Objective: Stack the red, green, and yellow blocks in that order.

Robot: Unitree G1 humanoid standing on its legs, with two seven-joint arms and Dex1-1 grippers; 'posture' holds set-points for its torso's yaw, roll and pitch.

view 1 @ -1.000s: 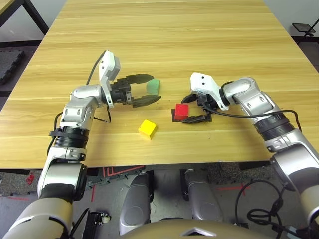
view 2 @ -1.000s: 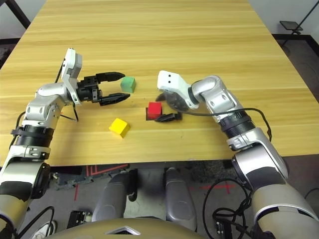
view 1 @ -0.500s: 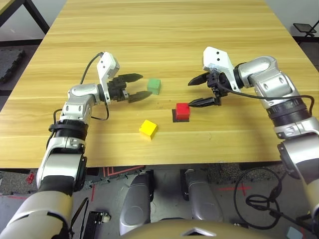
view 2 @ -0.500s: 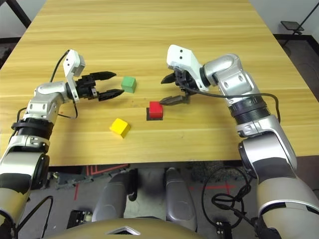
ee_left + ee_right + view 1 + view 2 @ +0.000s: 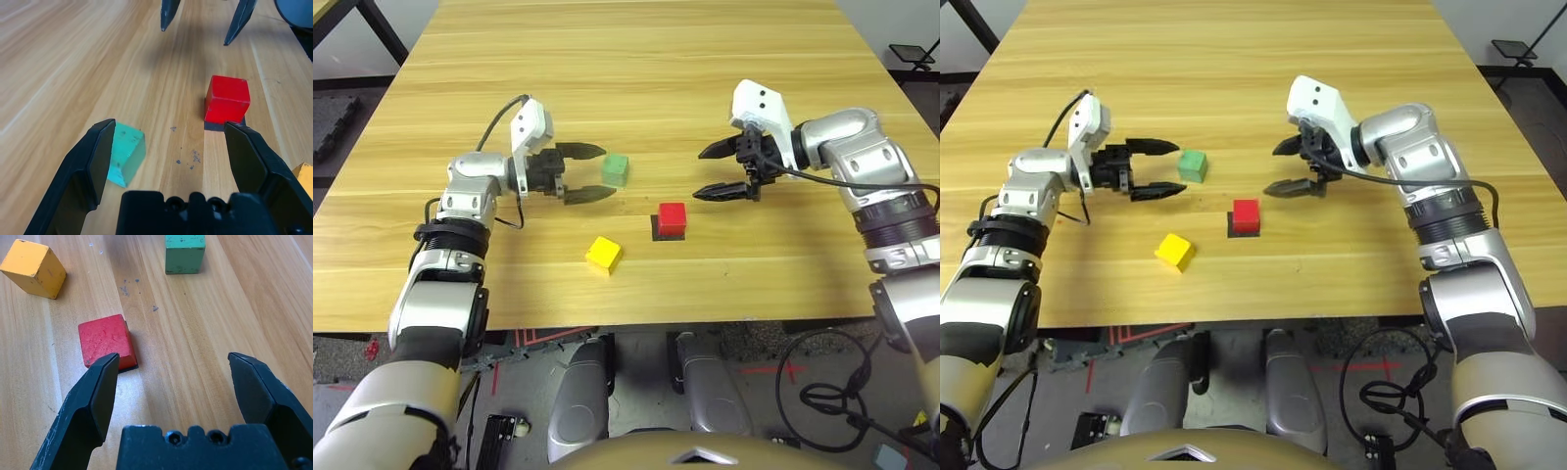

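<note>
Our left gripper and right gripper stand wide open, empty; the red cube sits on the flat black square patch, right of the yellow cube and green cube.

Silver forearms — black ribbed bands, white wrist housings, dark cables — tapered black fingers

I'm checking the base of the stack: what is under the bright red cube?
A flat black square patch lies under the bright red cube; its edges show, the covered part cannot be seen.
</note>
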